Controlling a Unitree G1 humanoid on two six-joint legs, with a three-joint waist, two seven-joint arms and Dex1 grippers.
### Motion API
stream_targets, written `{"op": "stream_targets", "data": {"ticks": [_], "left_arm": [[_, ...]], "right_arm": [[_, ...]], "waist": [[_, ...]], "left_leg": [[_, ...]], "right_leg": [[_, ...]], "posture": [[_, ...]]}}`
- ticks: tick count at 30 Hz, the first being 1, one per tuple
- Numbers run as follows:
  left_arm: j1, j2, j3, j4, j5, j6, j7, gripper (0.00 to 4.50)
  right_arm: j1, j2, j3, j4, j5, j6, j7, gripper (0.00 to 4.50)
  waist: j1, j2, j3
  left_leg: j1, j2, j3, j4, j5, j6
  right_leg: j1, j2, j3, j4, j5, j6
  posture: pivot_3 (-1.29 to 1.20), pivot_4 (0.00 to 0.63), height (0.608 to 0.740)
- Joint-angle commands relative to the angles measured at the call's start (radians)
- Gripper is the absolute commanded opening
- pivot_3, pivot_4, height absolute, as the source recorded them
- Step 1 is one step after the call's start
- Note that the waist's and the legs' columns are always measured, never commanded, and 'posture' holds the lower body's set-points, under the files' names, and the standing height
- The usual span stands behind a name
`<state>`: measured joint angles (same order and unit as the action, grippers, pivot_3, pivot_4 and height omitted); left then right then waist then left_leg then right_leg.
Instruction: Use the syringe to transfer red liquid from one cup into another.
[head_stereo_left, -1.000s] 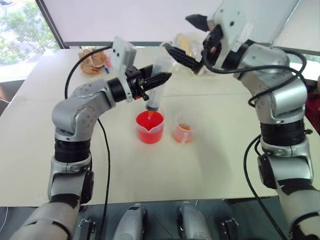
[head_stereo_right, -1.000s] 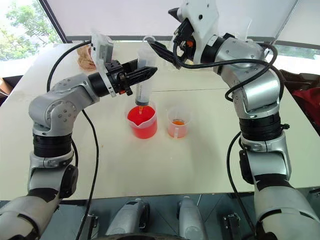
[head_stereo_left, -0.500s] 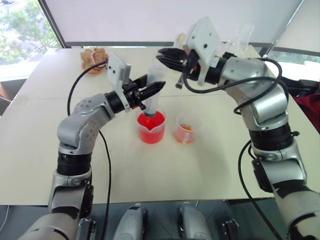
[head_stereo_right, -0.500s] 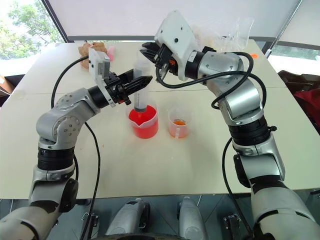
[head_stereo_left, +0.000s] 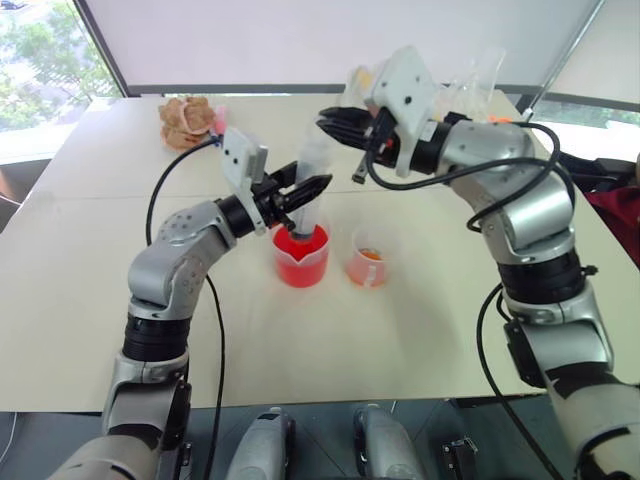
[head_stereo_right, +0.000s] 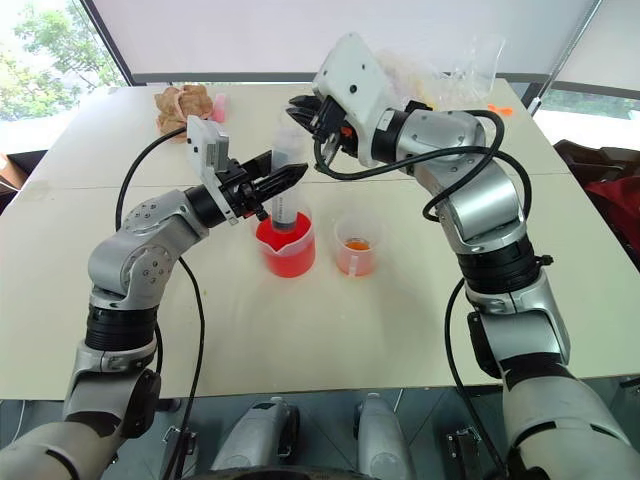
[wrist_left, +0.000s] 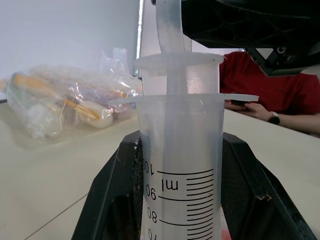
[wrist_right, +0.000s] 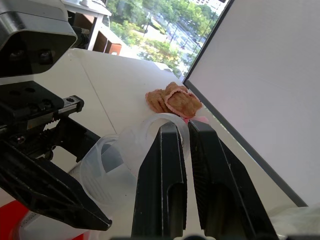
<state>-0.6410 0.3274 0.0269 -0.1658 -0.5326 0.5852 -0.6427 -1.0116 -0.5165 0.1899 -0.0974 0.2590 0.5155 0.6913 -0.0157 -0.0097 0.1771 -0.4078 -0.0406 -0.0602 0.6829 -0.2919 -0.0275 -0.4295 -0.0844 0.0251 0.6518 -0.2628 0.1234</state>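
The clear syringe (head_stereo_left: 308, 190) stands nearly upright, its lower end down inside the spouted beaker of red liquid (head_stereo_left: 301, 256). My left gripper (head_stereo_left: 318, 186) is shut on the syringe's barrel (wrist_left: 180, 165), one black finger (wrist_left: 112, 200) on each side. My right gripper (head_stereo_left: 326, 122) comes in from above and to the right. It is shut on the top of the syringe's plunger (wrist_right: 159, 131), just past my fingers (wrist_right: 162, 185). The smaller cup (head_stereo_left: 367, 262), holding a little pale orange liquid, stands just right of the beaker.
A clear plastic bag of items (head_stereo_left: 465, 85) lies at the table's back right. At the back left lies a brownish crumpled lump (head_stereo_left: 186, 115). A person in a red top (wrist_left: 270, 90) sits beyond the table. Bare table (head_stereo_left: 330, 340) spreads in front of the cups.
My right gripper, open a second ago, has come down to the left and shut on the plunger top. My left gripper has lowered the syringe, so its tip has sunk into the beaker.
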Motion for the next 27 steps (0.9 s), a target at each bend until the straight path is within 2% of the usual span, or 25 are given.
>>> {"op": "stream_targets", "data": {"ticks": [1,17,20,23,25,27], "left_arm": [[0.023,-0.003,-0.052,-0.038,-0.012,0.0,-0.048,1.42],[0.014,-0.01,-0.043,-0.021,-0.015,-0.004,-0.045,1.42],[-0.01,-0.013,-0.021,-0.003,-0.021,-0.009,-0.037,1.42],[-0.032,-0.013,0.006,0.019,-0.026,-0.014,-0.029,1.42],[-0.046,-0.013,0.021,0.031,-0.029,-0.017,-0.025,1.42],[-0.058,-0.011,0.03,0.035,-0.031,-0.02,-0.021,1.42]], "right_arm": [[-0.074,-0.012,-0.104,0.025,-0.049,-0.038,-0.087,0.06],[-0.082,-0.011,-0.109,0.039,-0.043,-0.048,-0.091,0.06],[-0.065,-0.017,-0.112,0.021,-0.024,-0.04,-0.069,1.11],[-0.038,-0.04,-0.113,-0.018,-0.011,-0.022,-0.032,2.73],[-0.01,-0.061,-0.13,-0.064,0.026,0.011,0.003,3.58],[0.014,-0.076,-0.169,-0.11,0.084,0.067,0.023,3.58]], "waist": [[0.0,0.0,0.0],[0.0,0.0,0.0],[0.002,0.0,0.0],[0.003,0.0,0.0],[0.003,0.0,0.0],[0.003,0.0,0.0]], "left_leg": [[0.0,0.0,0.0,0.0,0.0,0.0],[0.0,0.0,0.0,0.0,0.0,0.0],[0.0,0.0,0.0,0.0,0.0,0.0],[0.0,0.0,0.0,0.0,0.0,0.0],[0.0,0.0,0.0,0.0,0.0,0.0],[0.0,0.0,0.0,0.0,0.0,0.0]], "right_leg": [[0.0,0.0,0.0,0.0,0.0,0.0],[0.0,0.0,0.0,0.0,0.0,0.0],[0.0,0.0,0.0,0.0,0.0,0.0],[0.0,0.0,0.0,0.0,0.0,0.0],[0.0,0.0,0.0,-0.001,0.0,0.0],[0.0,0.0,0.0,-0.001,0.0,0.0]], "posture": [[0.0,0.15,0.74],[0.0,0.15,0.74],[0.0,0.15,0.74],[0.0,0.15,0.74],[0.0,0.15,0.74],[0.0,0.15,0.74]]}}
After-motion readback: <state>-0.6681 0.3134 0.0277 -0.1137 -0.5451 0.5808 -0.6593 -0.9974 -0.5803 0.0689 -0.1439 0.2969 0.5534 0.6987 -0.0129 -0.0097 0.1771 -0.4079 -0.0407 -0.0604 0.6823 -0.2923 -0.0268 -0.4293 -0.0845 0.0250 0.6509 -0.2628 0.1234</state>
